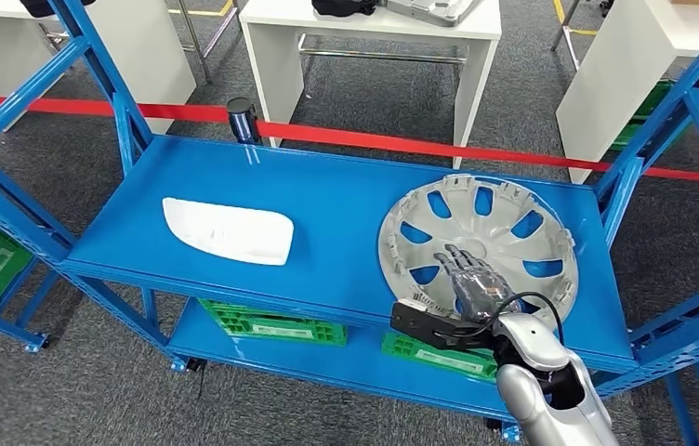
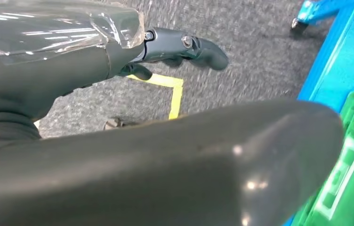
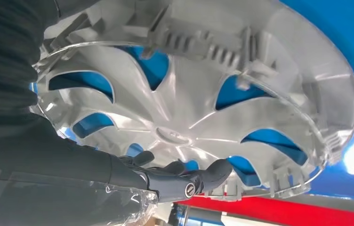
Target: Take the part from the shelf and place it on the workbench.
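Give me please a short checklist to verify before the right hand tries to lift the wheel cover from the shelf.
1. Wheel cover lies flat on the blue shelf, inner side up: ok.
2. Right hand is over the cover, near its hub: ok.
3. Right hand has a firm grip on the cover: not ok; the fingers reach toward the hub but are not clearly closed on it.
4. White part lies well apart from the cover: ok.
5. Left hand hangs over the floor, away from the shelf top: ok.
6. Workbench ready to receive the cover: cannot tell.
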Motion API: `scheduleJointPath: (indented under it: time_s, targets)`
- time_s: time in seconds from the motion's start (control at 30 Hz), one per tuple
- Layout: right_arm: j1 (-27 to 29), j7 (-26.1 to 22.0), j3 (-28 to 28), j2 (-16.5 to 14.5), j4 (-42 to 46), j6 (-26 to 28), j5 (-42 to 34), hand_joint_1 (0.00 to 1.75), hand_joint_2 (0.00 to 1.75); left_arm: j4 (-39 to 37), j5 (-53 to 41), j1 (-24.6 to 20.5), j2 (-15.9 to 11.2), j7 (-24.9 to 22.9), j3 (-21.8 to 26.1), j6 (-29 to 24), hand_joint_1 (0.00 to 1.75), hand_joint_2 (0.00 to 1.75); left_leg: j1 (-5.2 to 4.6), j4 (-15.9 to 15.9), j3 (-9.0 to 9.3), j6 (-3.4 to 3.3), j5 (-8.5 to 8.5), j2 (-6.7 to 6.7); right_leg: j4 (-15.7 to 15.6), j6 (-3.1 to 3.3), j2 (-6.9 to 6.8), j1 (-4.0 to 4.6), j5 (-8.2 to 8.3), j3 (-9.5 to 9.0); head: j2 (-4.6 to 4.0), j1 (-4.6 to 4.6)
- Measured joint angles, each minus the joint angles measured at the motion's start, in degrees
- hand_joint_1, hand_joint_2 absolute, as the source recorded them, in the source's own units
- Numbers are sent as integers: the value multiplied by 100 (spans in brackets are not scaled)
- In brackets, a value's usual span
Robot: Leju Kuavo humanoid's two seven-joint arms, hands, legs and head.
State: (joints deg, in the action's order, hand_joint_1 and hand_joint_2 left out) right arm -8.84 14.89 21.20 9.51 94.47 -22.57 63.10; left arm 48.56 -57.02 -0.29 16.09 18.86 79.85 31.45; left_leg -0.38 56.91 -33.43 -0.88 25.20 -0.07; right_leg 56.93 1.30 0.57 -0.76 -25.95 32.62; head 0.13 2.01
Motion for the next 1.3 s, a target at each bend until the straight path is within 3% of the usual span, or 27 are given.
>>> scheduleJointPath:
  time_s: [0.03, 0.13, 0.17, 0.23, 0.3, 0.33, 0.4, 0.43, 0.5, 0.63, 0.7, 0.77, 0.8, 0.83, 0.87, 0.97, 1.0, 1.1, 1.13, 1.2, 1.27, 1.3]
  targets:
    - [1, 9, -5, -6, -13, -68, 33, 4, 175, 1, -21, -6, -5, 7, 3, -2, 0, 0, -15, -15, 2, -18, 7, 5, -9, -28, -1, 4, 3, 5, 0, 1]
    - [6, 47, -27, -3, -79, -433, 87, 103, 175, -17, -118, -22, -27, 53, 8, -42, 0, 0, 19, -168, 103, -92, -82, 13, 130, -81, -12, 11, -81, 75, 0, -10]
    - [7, 65, -34, 13, -131, -578, 80, 137, 175, -45, -149, -34, -41, 78, 8, -69, 0, 0, 36, -220, 138, -114, -113, 16, 363, -73, -16, 13, -196, 186, 0, -16]
    - [28, 98, -40, 76, -301, -851, 34, 158, 175, -152, -204, -57, -94, 142, 7, -134, 0, 0, 34, -235, 139, -135, -128, 9, 1128, -49, -18, -2, -509, 557, 0, -22]
    - [24, 112, -47, 162, -479, -983, -18, 161, 175, -296, -238, -67, -164, 196, 7, -185, 0, 0, 32, -232, 137, -134, -125, 1, 1612, -93, -19, -17, -637, 804, 0, -20]
    - [-5, 109, -51, 200, -556, -991, -35, 159, 175, -361, -244, -70, -197, 215, 8, -199, 0, 0, 34, -230, 146, -129, -122, 0, 1514, -142, -21, -26, -563, 756, 0, -20]
    - [-76, 104, -59, 254, -673, -989, -52, 157, 175, -456, -247, -78, -240, 241, 8, -209, 0, 0, 38, -217, 182, -102, -104, 0, 716, -234, -37, -46, -253, 337, 0, -21]
    - [-105, 103, -63, 269, -719, -988, -60, 157, 175, -485, -247, -81, -253, 250, 8, -209, 0, 0, 29, -202, 197, -73, -84, -1, 317, -236, -43, -42, -124, 126, 0, -20]
    - [-150, 96, -69, 280, -774, -984, -75, 157, 175, -527, -247, -89, -274, 267, 8, -209, 0, 0, 18, -171, 222, -6, -44, -3, -92, -158, -47, -23, -11, -95, 0, -15]
    - [-218, 86, -72, 285, -879, -980, -86, 156, 175, -587, -247, -100, -315, 282, 7, -209, 0, 0, 57, -31, 205, 126, 85, -2, -129, 4, -41, -31, 28, -147, 0, -6]
    - [-241, 82, -71, 282, -920, -980, -89, 150, 175, -615, -247, -103, -338, 285, 6, -209, 0, 0, 91, 515, -14, 199, 440, 0, -136, 47, -50, -58, 59, -166, 0, 16]
    - [-248, 83, -70, 279, -953, -980, -90, 146, 175, -639, -247, -103, -354, 288, 6, -209, 0, 0, 122, 1279, -339, 251, 828, 2, -132, 62, -62, -60, 73, -148, 0, 30]
    - [-252, 87, -71, 278, -967, -979, -88, 146, 175, -649, -247, -99, -360, 290, 7, -209, 0, 0, 135, 1492, -424, 264, 892, 2, -130, 56, -65, -61, 76, -140, 0, 30]
    - [-257, 95, -72, 278, -978, -978, -86, 147, 175, -657, -247, -94, -362, 294, 8, -207, 0, 0, 146, 1499, -409, 268, 848, 2, -129, 49, -65, -63, 81, -136, 0, 30]
    - [-259, 107, -78, 279, -988, -972, -81, 148, 175, -663, -247, -91, -366, 306, 9, -203, 0, 0, 156, 1258, -272, 267, 701, 2, -129, 39, -65, -67, 87, -137, 0, 30]
    - [-254, 160, -131, 276, -1014, -921, -42, 164, 175, -679, -249, -97, -386, 372, 2, -191, 0, 0, 150, 86, 358, 226, 229, -3, -125, -25, -64, -49, 102, -141, 0, 23]
    - [-243, 178, -152, 275, -1017, -900, -18, 169, 175, -686, -254, -100, -391, 395, -1, -190, 0, 0, 134, -90, 443, 195, 182, -5, -125, -61, -64, -38, 107, -135, 0, 17]
    - [-177, 218, -237, 279, -997, -856, 53, 173, 175, -704, -266, -104, -401, 488, -11, -176, 0, 0, 98, -144, 425, 54, 141, 0, -131, -181, -64, -55, 125, -112, 0, 6]
    - [-138, 230, -279, 283, -977, -845, 77, 174, 175, -705, -265, -104, -399, 549, -27, -153, 0, 0, 100, -163, 421, 2, 115, 4, -51, -195, -64, -64, 77, -65, 0, 2]
    - [-36, 248, -376, 290, -919, -822, 132, 174, 175, -703, -257, -102, -394, 712, -81, -90, 0, 87, 103, -195, 405, -81, 64, 9, 473, -158, -62, -67, -191, 198, 0, -14]
    - [64, 247, -469, 291, -853, -796, 183, 174, 175, -702, -249, -93, -389, 861, -147, -43, 0, 175, 66, -192, 376, -114, 53, 4, 1296, -111, -61, -61, -530, 593, 0, -24]
    - [107, 239, -511, 289, -822, -787, 204, 173, 175, -701, -247, -85, -385, 916, -177, -29, 0, 175, 44, -190, 371, -122, 53, 2, 1571, -113, -61, -58, -612, 722, 0, -24]
